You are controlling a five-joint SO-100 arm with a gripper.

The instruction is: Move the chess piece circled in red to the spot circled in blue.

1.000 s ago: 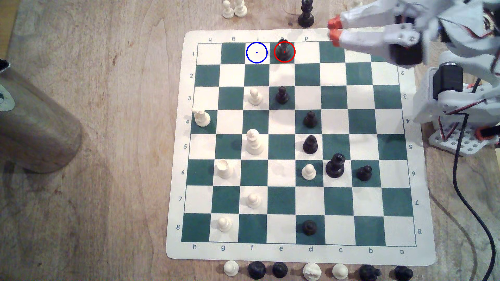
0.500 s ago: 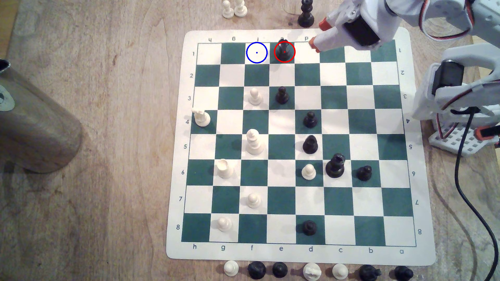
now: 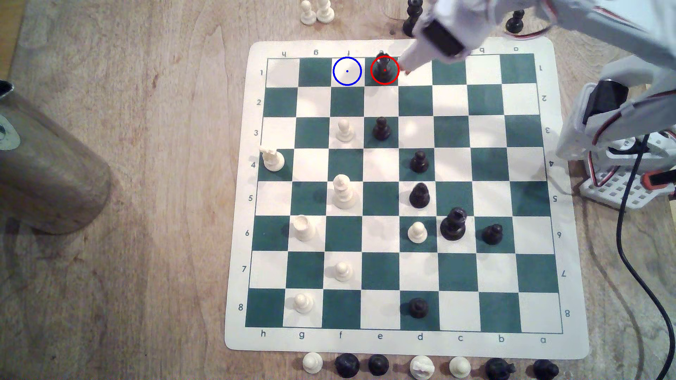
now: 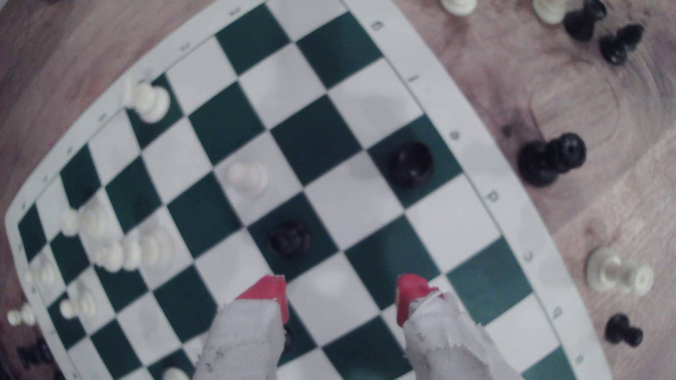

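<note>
One black chess piece (image 3: 384,67) is marked by a red circle and is seen upright on a green square in the top row of the board (image 3: 237,182), in the upper middle of the exterior view. In the wrist view the same piece (image 4: 411,164) is seen from above on a green square at the board's edge, apart from the red fingertips (image 4: 270,290). The spot (image 3: 347,71), a cream square ringed in blue with a small centre dot, is located on the adjoining square at the exterior view's left of the piece and is unoccupied.

The gripper (image 3: 406,67) is positioned just beside the piece, at the exterior view's right of it, over the neighbouring cream square; contact with the piece cannot be confirmed. In the wrist view the gripper (image 4: 340,296) is shown with its two red-tipped fingers partly open, and nothing is held between them.

A black pawn (image 3: 381,128) is placed two rows below the circled piece in the same column. A white pawn (image 3: 344,130) is located on the square to the exterior view's left of that pawn. A taller black piece (image 3: 453,223) is set in the lower right part of the board. Spare pieces are lined up on the wooden table (image 3: 128,182) above and below the board.
</note>
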